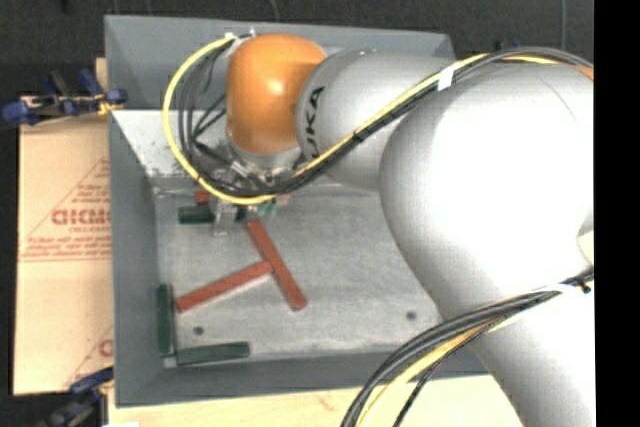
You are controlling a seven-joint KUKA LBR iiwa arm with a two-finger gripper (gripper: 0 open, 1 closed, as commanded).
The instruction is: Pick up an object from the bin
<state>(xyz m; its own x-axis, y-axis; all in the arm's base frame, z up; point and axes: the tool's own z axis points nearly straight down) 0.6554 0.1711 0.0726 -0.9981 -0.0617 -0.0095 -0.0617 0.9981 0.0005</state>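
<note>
Where the tool (pixel 243 205) hovers, opening impossible to tell, a red-brown stick (pixel 276 265) slants down-right away from it

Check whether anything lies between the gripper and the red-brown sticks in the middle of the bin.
Nothing visible does. The gripper hangs at the upper end of the steeper red-brown stick. A small dark green block lies beside it to the view's left, off that path.

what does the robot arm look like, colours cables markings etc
The arm is thick, rounded and silver-grey, with an orange dome cap at its wrist and black KUKA lettering beside it. Yellow and black cables loop round the cap and run along the arm. The end effector below is dark and mostly hidden.
</note>
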